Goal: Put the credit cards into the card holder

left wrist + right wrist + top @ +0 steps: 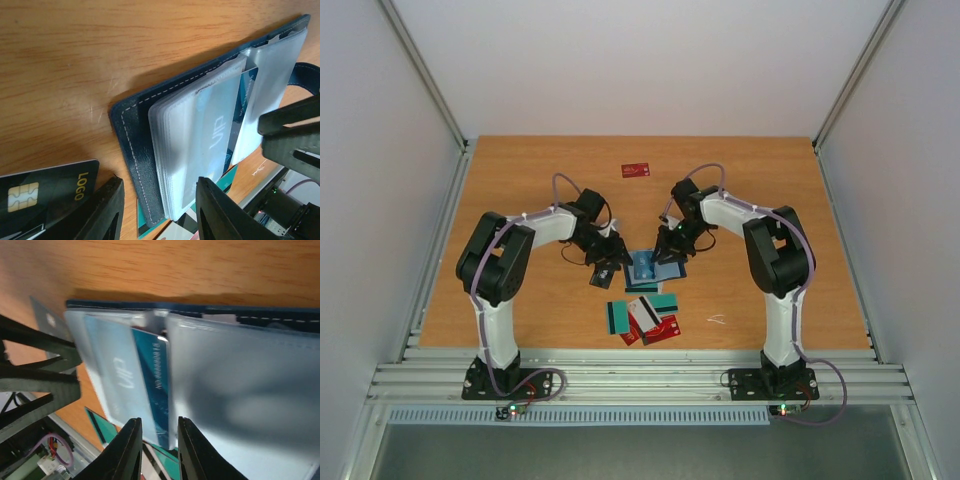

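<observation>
Lying open near the middle of the wooden counter [520, 180], the card holder [650, 268] shows its pale inside to the top camera. The left gripper [609, 267] is at its left side and the right gripper [666, 254] at its right. A loose fan of credit cards [645, 318], teal, white and red, some with a black stripe, lies between the holder and the near edge. A single red card [636, 170] sits well apart toward the far edge.

From the left wrist, the holder's cover is dark navy and grained like leather, with white stitching along its rounded border. A stack of clear, glossy plastic sleeves [190, 145] rises from it, one showing "VIP" through the film. The left gripper's black fingers stand spread above the holder's edge, gripping nothing. A dark grey card [45, 192] with a gold chip and the word "LOGO" lies flat by the outer side of one finger.

From the right wrist, a teal card [150, 370] with small white print sits partly inside a sleeve. The right gripper's fingers stand close together on either side of a sleeve's edge; whether they press on it cannot be told.
</observation>
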{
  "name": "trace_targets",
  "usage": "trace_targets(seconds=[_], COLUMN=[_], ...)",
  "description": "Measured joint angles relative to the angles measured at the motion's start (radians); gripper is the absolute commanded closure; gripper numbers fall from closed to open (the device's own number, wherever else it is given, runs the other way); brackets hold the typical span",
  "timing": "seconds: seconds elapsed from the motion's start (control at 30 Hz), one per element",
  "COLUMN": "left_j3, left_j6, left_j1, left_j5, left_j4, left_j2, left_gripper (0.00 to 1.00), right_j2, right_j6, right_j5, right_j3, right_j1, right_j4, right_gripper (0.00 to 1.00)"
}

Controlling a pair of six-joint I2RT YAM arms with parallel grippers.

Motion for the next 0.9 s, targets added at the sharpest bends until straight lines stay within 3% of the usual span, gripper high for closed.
trace_targets(seconds=[0.9], left_j3=[0.019], left_j6=[-0.037], left_j1=[0.011], left_j5=[0.101], left_j4=[0.050], left_j2=[0.047], left_gripper=[0.60], right_j2=[0.077], right_j6=[-0.005], right_j5=[-0.034], right_j3=[0.030], right_j1=[0.030], right_j4=[-0.001], right_gripper=[0.75])
